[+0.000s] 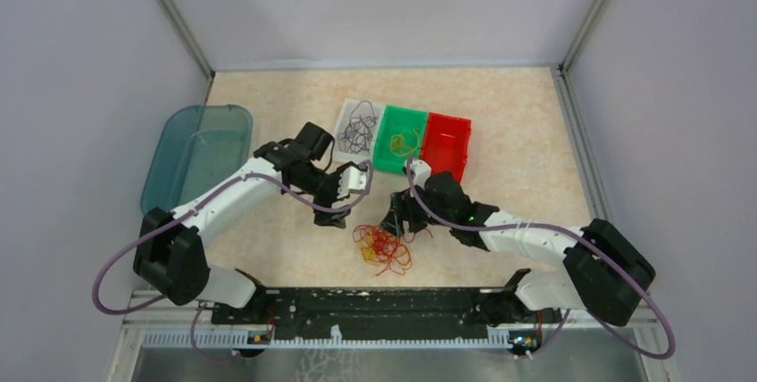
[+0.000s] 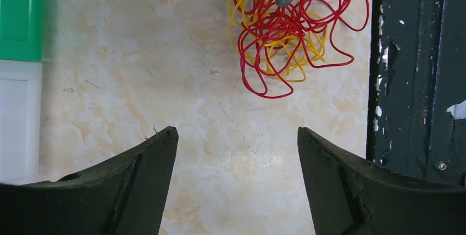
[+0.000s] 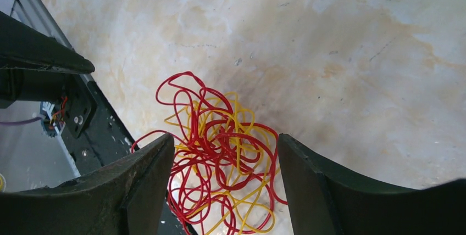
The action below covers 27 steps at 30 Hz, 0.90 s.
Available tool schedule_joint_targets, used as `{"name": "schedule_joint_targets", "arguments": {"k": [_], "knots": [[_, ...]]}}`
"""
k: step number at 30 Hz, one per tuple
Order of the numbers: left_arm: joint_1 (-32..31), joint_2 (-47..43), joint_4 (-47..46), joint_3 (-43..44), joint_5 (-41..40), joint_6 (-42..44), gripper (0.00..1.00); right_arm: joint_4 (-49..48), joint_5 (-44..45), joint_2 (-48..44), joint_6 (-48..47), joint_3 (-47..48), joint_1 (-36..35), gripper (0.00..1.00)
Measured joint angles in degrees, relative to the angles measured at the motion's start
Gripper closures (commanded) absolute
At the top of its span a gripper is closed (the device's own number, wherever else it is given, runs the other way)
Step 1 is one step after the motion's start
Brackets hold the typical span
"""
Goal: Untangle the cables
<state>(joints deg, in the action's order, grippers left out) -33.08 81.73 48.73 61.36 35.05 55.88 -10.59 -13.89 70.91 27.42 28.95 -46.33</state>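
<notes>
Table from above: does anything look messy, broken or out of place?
Yes. A knot of red and yellow cables lies in a loose heap on the table, close to the front. The black rail along the near edge has chipped, flaking paint.

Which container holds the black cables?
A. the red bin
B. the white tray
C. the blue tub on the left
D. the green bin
B: in the top view the black cables lie inside the white tray, which stands directly to the left of the green bin.
</notes>
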Motion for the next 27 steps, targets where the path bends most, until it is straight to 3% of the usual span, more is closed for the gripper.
{"name": "schedule_joint_targets", "arguments": {"k": [2,7,11,19,22,27], "knots": [[0.00,-0.46,-0.66,-0.74,-0.02,-0.39,0.14,0.00,-0.20,0.50,-0.26,0.02,-0.52,0.35],[0.00,-1.07,-1.33,-1.51,-0.13,-0.83,0.14,0.11,0.04,4.52,-0.35,1.44,-1.29,0.68],[0.00,-1.38,-2.01,-1.51,-0.48,-0.90,0.13,0.83,2.69,5.68,0.57,1.44,-1.11,0.87],[-0.37,-1.27,-3.45,-1.51,-1.95,-1.68,0.15,0.63,12.11,-2.45,5.46,-4.26,4.50,1.00],[-1.27,-0.79,-4.74,-1.53,-2.56,-2.32,0.15,1.73,16.55,-5.18,6.91,-5.53,4.87,1.00],[-3.48,0.70,-5.62,-1.51,-2.73,-3.72,0.17,2.67,18.91,-9.64,8.26,-8.37,5.03,0.62]]}}
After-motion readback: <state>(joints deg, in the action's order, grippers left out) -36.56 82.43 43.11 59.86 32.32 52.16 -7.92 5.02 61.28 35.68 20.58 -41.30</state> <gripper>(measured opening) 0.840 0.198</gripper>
